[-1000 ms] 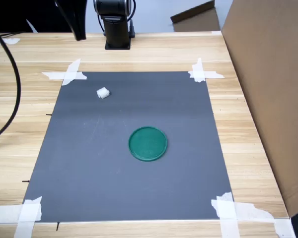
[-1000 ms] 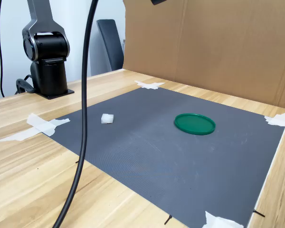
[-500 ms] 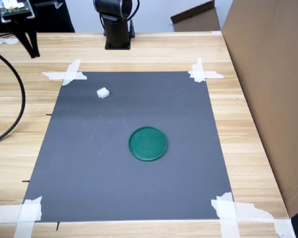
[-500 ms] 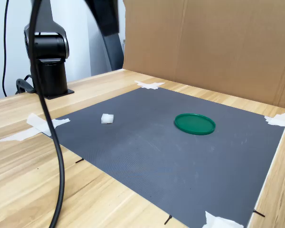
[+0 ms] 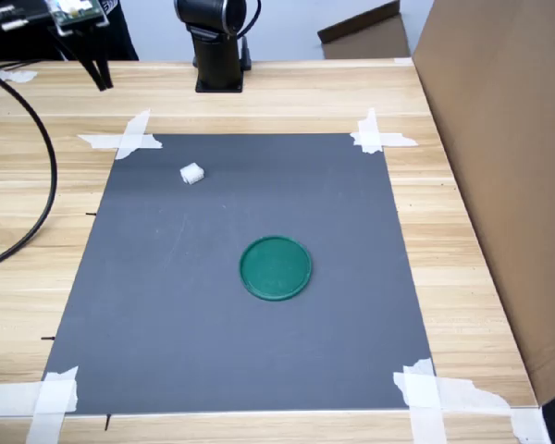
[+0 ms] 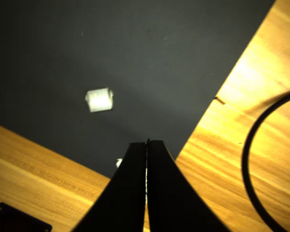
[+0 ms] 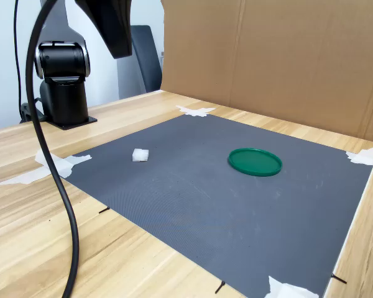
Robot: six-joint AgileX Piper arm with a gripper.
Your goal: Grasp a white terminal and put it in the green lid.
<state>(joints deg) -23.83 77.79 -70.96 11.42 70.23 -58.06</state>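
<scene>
The claw (image 6: pixel 146 145) has its jaws pressed together, holding nothing, high above the mat (image 5: pixel 259 351). The white terminal (image 5: pixel 191 173) lies on the mat, well apart from the green lid (image 5: pixel 275 267).

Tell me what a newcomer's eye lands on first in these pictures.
The green lid stands out first, lying flat near the middle of the dark gray mat that is taped to the wooden table. Next is the white terminal, alone near the mat's far corner on the first exterior view's left. In the wrist view the end effector is shut, above the mat's edge.
</scene>
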